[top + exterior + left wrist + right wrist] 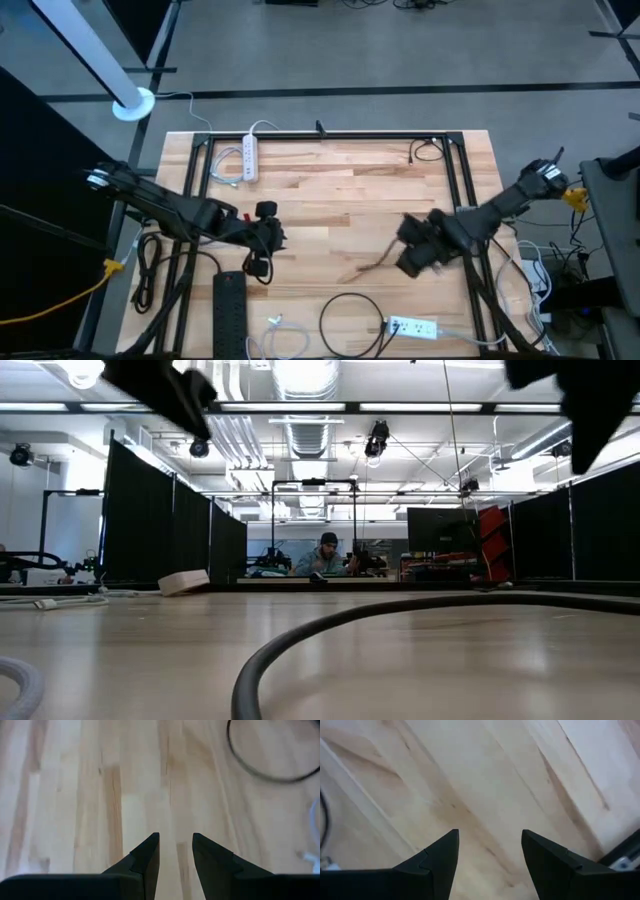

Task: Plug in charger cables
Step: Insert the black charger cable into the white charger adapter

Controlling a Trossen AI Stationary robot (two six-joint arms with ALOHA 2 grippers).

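Note:
A black charger cable lies in a loose loop [350,323] near the table's front edge; it also fills the foreground of the low view [400,610] and shows in the left wrist view [270,770]. A white cable [275,335] lies left of it, and a small black cable [425,152] lies at the far right. Another black cable [150,265] rests at the left edge. My left gripper [175,836] hovers open over bare wood at centre left [262,262]. My right gripper [490,832] hovers open over bare wood at centre right [412,262]. Neither has anything between its fingers.
A black power strip [229,310] lies at the near left. One white power strip [412,326] lies at the near right and another [250,158] at the far left. A yellow cord [60,300] runs off the table's left side. Bare wood lies between the grippers.

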